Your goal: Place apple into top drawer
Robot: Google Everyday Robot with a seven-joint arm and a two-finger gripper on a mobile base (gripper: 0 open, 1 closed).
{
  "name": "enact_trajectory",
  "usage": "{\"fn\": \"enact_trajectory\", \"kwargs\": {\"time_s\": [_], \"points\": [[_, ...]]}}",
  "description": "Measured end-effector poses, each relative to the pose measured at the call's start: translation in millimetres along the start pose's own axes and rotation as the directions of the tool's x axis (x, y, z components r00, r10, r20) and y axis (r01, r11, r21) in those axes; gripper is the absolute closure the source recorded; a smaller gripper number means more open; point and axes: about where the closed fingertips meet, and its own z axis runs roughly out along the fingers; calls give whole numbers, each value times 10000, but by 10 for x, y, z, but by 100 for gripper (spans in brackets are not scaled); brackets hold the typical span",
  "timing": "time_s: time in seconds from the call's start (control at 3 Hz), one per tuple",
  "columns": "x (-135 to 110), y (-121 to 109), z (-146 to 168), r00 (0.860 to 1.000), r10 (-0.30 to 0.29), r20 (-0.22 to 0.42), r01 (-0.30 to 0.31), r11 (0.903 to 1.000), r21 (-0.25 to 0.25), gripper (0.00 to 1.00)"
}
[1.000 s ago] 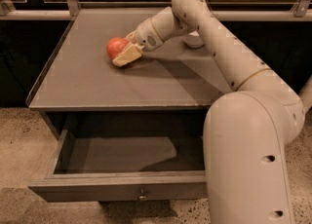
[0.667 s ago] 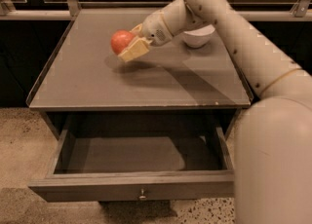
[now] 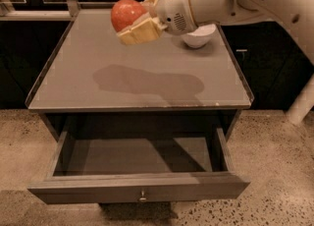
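Hand: clamped on the apple, now lifted well clear of the worktop, higher than a moment ago.
Top drawer: open, as before.
White bowl: behind the wrist, unmoved.

Arm stretched out, gripper aloft at top centre (fingers clasped).

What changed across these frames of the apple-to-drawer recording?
The gripper, shut on the apple, raised it off the table and now holds it in the air above the front half. The white bowl stayed put; the top drawer stayed open.
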Motion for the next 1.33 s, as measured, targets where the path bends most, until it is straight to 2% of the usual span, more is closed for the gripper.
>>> {"fn": "enact_trajectory", "kwargs": {"time_s": [0.33,0.67,1.0,1.33], "points": [[-134,517,-119,9964,540,659,-566,9977,380,100],[195,932,-354,9863,1633,220,-1648,9799,1122,100],[671,1351,-585,9636,2648,-356,-2522,9455,2061,100],[1579,1625,-960,9044,4179,-861,-3702,8689,3286,100]]}}
